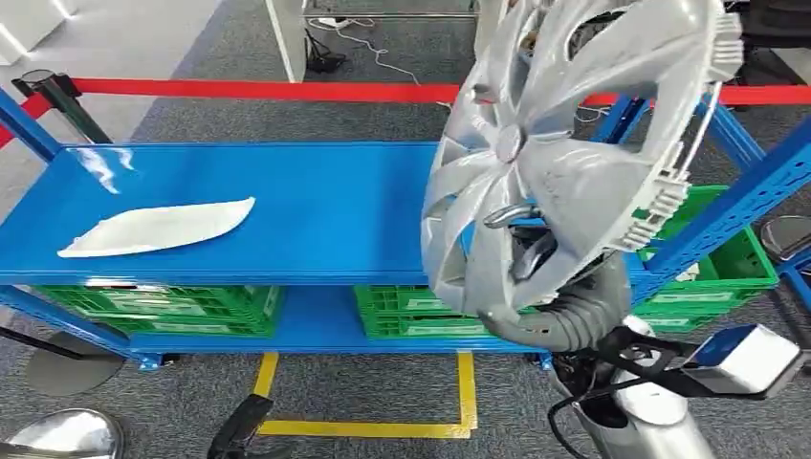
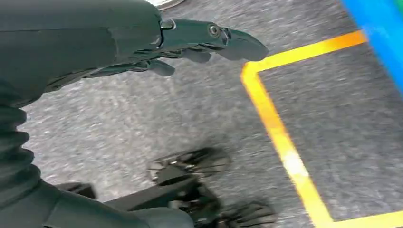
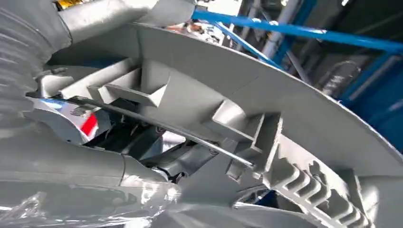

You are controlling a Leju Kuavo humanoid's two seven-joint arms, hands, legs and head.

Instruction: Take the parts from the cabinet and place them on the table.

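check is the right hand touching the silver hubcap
Touching: in the head view, right hand fingers hook through the hubcap spokes, holding it raised.

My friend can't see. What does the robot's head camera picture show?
The robot's right hand holds up a big silver plastic wheel cover in front of a blue metal shelf rack. A flat white curved part lies on the shelf's left side, with green plastic crates underneath.

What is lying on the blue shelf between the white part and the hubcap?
Nothing: in the head view the blue shelf is bare from the white part to the hubcap, which the right hand holds up.
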